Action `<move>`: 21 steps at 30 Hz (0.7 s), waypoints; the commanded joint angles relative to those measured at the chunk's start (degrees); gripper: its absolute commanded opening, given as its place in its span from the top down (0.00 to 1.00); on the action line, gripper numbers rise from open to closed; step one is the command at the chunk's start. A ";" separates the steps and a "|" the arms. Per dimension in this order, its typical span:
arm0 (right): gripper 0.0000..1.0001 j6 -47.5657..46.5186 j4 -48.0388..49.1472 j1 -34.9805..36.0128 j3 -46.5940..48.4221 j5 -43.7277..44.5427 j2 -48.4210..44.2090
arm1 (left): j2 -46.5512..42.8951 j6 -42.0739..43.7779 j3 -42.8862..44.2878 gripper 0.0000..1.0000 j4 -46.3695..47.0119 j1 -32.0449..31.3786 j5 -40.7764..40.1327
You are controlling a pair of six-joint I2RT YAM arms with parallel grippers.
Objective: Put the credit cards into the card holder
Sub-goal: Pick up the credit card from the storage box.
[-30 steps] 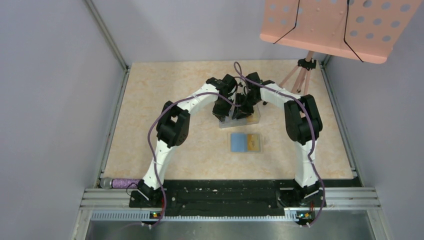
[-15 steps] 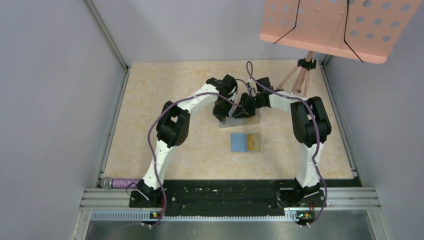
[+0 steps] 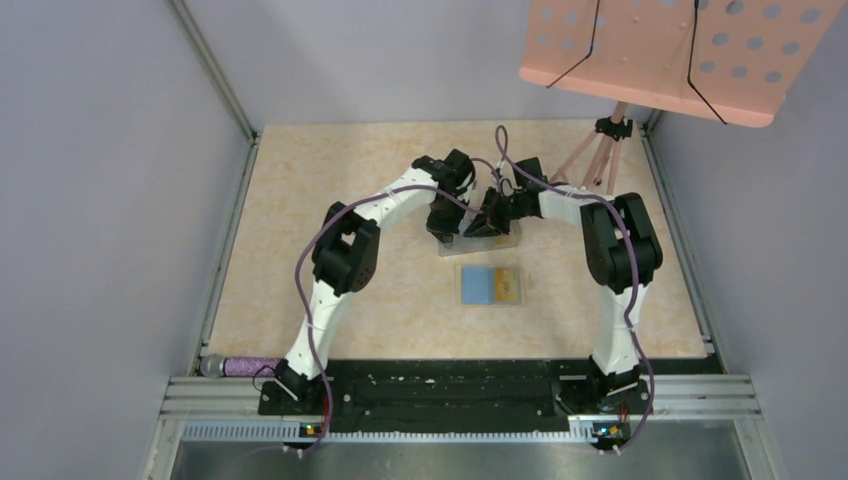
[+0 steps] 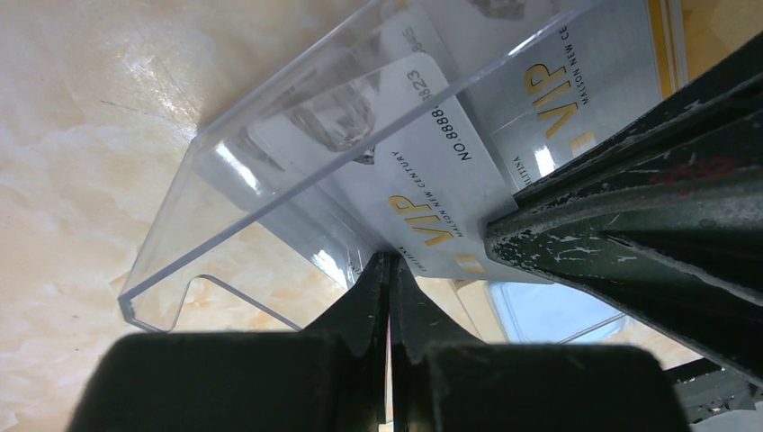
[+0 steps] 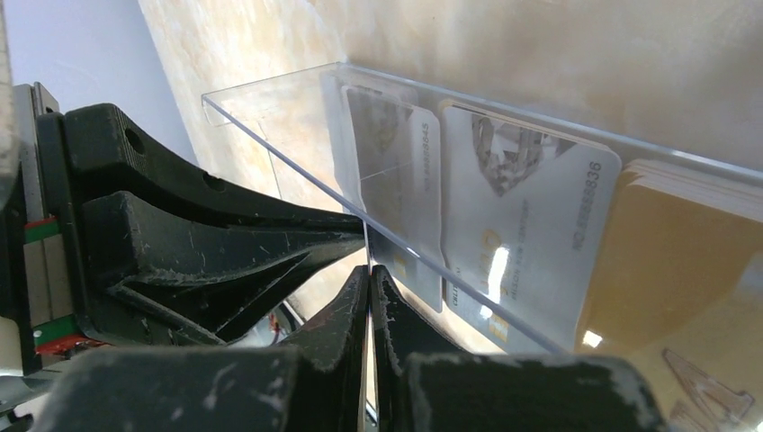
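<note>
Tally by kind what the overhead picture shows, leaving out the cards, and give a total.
White-and-black robot arms: 2
Clear plastic open-topped tray: 1
Clear card holder with blue and gold cards in it: 1
Pink perforated metal stand: 1
Small purple cylinder by the near rail: 1
Total: 6

Bright, even overhead light; white glare streaks the clear case (image 4: 236,153) and the credit cards (image 4: 441,184) inside it (nearest parts go soft); shadows beside it are faint.
</note>
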 commanded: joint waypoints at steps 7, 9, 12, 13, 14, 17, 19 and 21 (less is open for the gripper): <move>1.00 -2.61 -5.01 0.13 3.39 3.27 -4.38 | -8.14 -1.25 -3.34 0.85 3.64 -1.63 -9.56; 1.00 -2.55 -5.28 0.17 3.78 3.57 -5.99 | -11.73 -2.13 -4.43 0.74 5.30 -1.57 -12.64; 1.00 -2.29 -5.41 0.10 4.23 3.97 -8.68 | -17.34 -3.73 -7.45 0.60 8.76 -1.01 -14.48; 1.00 -2.17 -5.44 0.09 4.33 4.13 -9.55 | -19.36 -4.44 -8.87 0.57 10.17 -0.74 -14.33; 1.00 -1.94 -5.44 0.01 4.46 4.02 -10.25 | -21.34 -5.26 -10.58 0.53 11.68 -0.35 -13.95; 1.00 -1.36 -5.38 -0.33 4.79 3.47 -12.39 | -26.56 -7.82 -16.13 0.48 17.79 1.57 -8.51; 1.00 -0.88 -5.31 -0.55 4.78 3.06 -13.74 | -29.60 -10.03 -20.27 0.46 22.25 3.49 -1.61; 1.00 -0.44 -5.12 -0.77 4.68 2.10 -14.78 | -32.45 -13.18 -25.26 0.46 27.73 5.87 5.52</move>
